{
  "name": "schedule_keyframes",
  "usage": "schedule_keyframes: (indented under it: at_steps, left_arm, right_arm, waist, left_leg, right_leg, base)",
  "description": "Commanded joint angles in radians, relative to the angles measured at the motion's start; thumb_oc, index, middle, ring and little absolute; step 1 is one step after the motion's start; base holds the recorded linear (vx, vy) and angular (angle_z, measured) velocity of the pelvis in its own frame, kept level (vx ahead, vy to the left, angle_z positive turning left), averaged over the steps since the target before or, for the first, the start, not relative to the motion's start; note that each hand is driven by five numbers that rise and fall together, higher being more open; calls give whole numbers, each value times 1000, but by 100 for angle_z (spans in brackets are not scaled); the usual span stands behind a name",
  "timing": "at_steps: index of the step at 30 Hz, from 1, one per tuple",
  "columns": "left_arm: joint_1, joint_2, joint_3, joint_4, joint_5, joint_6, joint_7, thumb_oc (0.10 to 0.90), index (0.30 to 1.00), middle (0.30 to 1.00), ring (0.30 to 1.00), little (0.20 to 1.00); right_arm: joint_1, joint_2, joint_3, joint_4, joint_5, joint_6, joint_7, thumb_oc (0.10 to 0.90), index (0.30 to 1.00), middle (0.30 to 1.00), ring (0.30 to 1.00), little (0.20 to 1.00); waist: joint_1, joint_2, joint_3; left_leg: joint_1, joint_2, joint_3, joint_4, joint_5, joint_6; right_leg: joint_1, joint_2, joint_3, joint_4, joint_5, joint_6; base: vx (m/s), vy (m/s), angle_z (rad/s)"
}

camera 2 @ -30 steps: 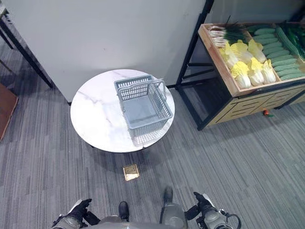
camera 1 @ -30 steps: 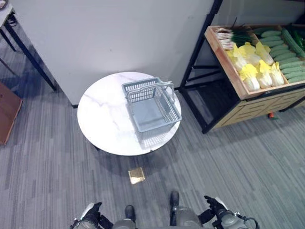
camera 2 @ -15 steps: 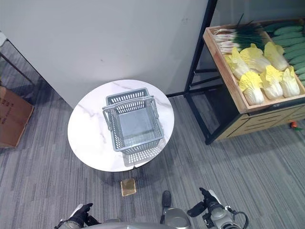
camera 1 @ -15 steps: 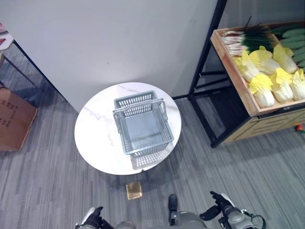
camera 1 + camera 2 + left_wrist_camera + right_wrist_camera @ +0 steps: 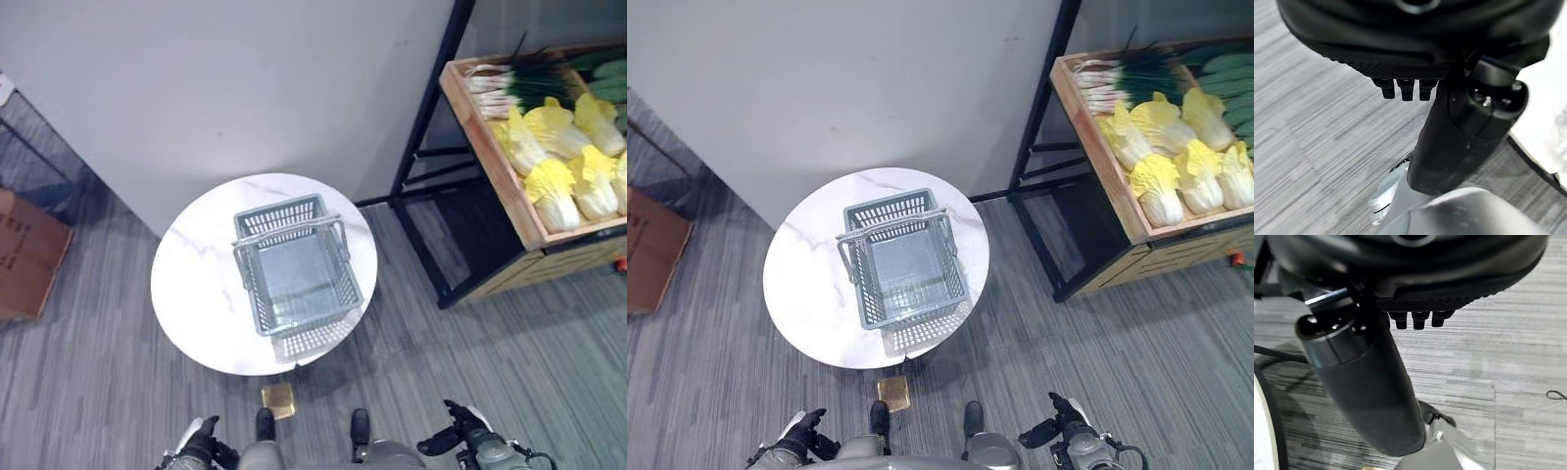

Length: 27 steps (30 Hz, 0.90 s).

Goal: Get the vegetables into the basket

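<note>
Hands hang low at the bottom edge, left hand (image 5: 801,439) and right hand (image 5: 1058,437), both with relaxed fingers and holding nothing. Ahead sits the grey basket (image 5: 902,273), bare inside, on the round white table (image 5: 803,284). Well off to the right, cabbages (image 5: 1161,191), green onions (image 5: 1122,80) and cucumbers (image 5: 1227,70) fill the wooden crate (image 5: 1107,186).
</note>
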Motion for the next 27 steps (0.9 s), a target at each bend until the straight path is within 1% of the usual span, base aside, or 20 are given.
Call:
schedule_keyframes:
  at_steps: [1,2,4,5,7,9,11,12,14,15,16,17,18,20,21,23,24,25,26,27]
  left_arm:
    - [-11,-5,-9,13,12,-26,1,900,1000,1000,1000,1000]
    - [-7,2,5,20,8,-21,5,900,1000,1000,1000,1000]
    - [-7,9,16,26,4,-20,9,900,1000,1000,1000,1000]
    - [-5,10,20,28,3,-20,9,900,1000,1000,1000,1000]
    - [6,13,41,32,-9,-17,16,900,1000,1000,1000,1000]
    - [10,15,47,33,-13,-16,19,900,1000,1000,1000,1000]
    - [16,21,45,32,-7,-16,22,900,1000,1000,1000,1000]
    - [16,21,45,32,-7,-16,22,900,1000,1000,1000,1000]
    - [20,32,39,24,2,-14,22,900,1000,1000,1000,1000]
    - [20,32,39,23,2,-14,22,900,1000,1000,1000,1000]
    - [25,38,26,9,7,-18,17,900,1000,1000,1000,1000]
    - [25,38,26,9,7,-18,17,900,1000,1000,1000,1000]
    - [25,38,25,6,3,-19,15,900,1000,1000,1000,1000]
    - [23,38,27,11,-4,-21,14,900,1000,1000,1000,1000]
    - [27,39,30,14,-6,-21,15,900,1000,1000,1000,1000]
    - [31,37,42,12,-9,-25,17,900,1000,1000,1000,1000]
    - [32,37,42,12,-9,-25,17,900,1000,1000,1000,1000]
    - [33,36,44,12,-7,-27,18,900,1000,1000,1000,1000]
    - [39,36,51,13,2,-28,18,900,1000,1000,1000,1000]
    - [40,36,56,13,7,-28,17,900,1000,1000,1000,1000]
  right_arm:
    - [-21,-10,16,25,18,2,-6,900,1000,1000,1000,1000]
    - [-23,2,15,24,21,3,-12,900,1000,1000,1000,1000]
    - [-23,13,9,25,28,5,-14,900,1000,1000,1000,1000]
    - [-20,18,7,29,30,6,-17,900,1000,1000,1000,1000]
    - [-15,23,-31,59,53,11,-44,900,1000,1000,1000,1000]
    - [-12,18,-49,79,50,17,-61,900,1000,1000,1000,1000]
    - [-21,-14,-89,125,48,28,-90,900,1000,1000,1000,1000]
    - [-21,-15,-90,125,48,28,-90,900,1000,1000,1000,1000]
    - [-51,-90,-133,159,20,39,-135,900,1000,1000,1000,1000]
    - [-52,-90,-133,160,20,39,-135,900,1000,1000,1000,1000]
    - [-97,-160,-151,167,-13,45,-169,900,1000,1000,1000,1000]
    - [-97,-161,-151,168,-13,45,-169,900,1000,1000,1000,1000]
    - [-116,-180,-152,159,-23,42,-182,900,1000,1000,1000,1000]
    - [-164,-244,-156,118,-33,30,-217,900,1000,1000,1000,1000]
    - [-198,-277,-150,56,-35,20,-239,900,1000,1000,1000,1000]
    - [-203,-304,-127,-115,-76,4,-260,900,1000,1000,1000,1000]
    - [-201,-304,-128,-118,-77,6,-260,900,1000,1000,1000,1000]
    - [-212,-337,-114,-208,-114,-6,-274,900,1000,1000,1000,1000]
    - [-234,-376,-93,-367,-166,-21,-279,900,1000,1000,1000,1000]
    - [-234,-393,-91,-455,-197,-22,-283,900,1000,1000,1000,1000]
  waist:
    - [18,-20,-14]
    - [19,-26,-21]
    - [20,-34,-26]
    - [22,-37,-28]
    - [22,-45,-37]
    - [24,-47,-41]
    - [30,-53,-52]
    - [30,-53,-51]
    - [40,-57,-59]
    - [39,-57,-58]
    - [47,-60,-60]
    - [47,-59,-59]
    - [48,-60,-58]
    - [51,-65,-57]
    - [52,-69,-58]
    - [50,-72,-55]
    - [50,-72,-55]
    - [51,-73,-54]
    - [55,-75,-54]
    - [56,-74,-54]
  left_leg:
    - [27,-28,24,39,-39,20]
    - [44,-41,44,10,-41,30]
    - [56,-47,63,3,-49,36]
    - [62,-50,68,3,-54,38]
    - [79,-55,75,3,-65,43]
    - [86,-55,76,3,-68,43]
    - [93,-54,71,3,-75,40]
    - [93,-54,71,3,-75,40]
    - [99,-53,65,3,-77,36]
    - [99,-53,64,3,-77,36]
    - [99,-52,60,3,-77,34]
    - [99,-51,60,3,-77,34]
    - [100,-50,60,3,-77,33]
    - [99,-46,62,3,-75,30]
    - [98,-44,64,3,-73,28]
    - [96,-39,66,3,-70,25]
    - [96,-39,66,3,-70,25]
    - [95,-37,66,3,-69,24]
    - [90,-34,63,3,-66,22]
    - [90,-31,62,3,-66,20]
  right_leg:
    - [-61,-90,63,111,5,98]
    - [-70,-101,78,94,28,113]
    - [-72,-108,88,79,47,126]
    - [-71,-111,93,74,52,129]
    - [-64,-118,96,64,63,138]
    - [-56,-119,95,57,65,139]
    - [-39,-124,81,42,68,142]
    - [-38,-124,81,42,68,142]
    - [-18,-127,65,25,71,146]
    - [-17,-127,65,24,72,146]
    - [-9,-128,57,14,75,148]
    - [-8,-128,56,14,75,148]
    - [-7,-128,55,13,76,148]
    - [-6,-127,54,8,78,149]
    - [-6,-126,54,6,80,150]
    - [-10,-124,58,5,82,149]
    - [-9,-124,57,5,81,149]
    - [-10,-123,56,5,82,150]
    - [-12,-121,55,2,82,148]
    - [-12,-119,54,2,81,147]
  base:
    - [-9,175,-31]
    - [-8,214,-37]
    - [-11,155,-41]
    - [-9,117,-29]
    - [-8,83,-16]
    - [2,29,-9]
    - [3,-5,2]
    - [18,-22,6]
    - [13,-20,5]
    - [-4,-11,3]
    - [-7,-7,7]
    - [-17,-11,10]
    - [-17,-10,10]
    - [-17,-19,9]
    - [-8,-22,4]
    - [-4,-7,-2]
    - [-9,-14,-5]
    - [3,-25,-3]
    - [9,-31,0]
    - [15,-34,3]
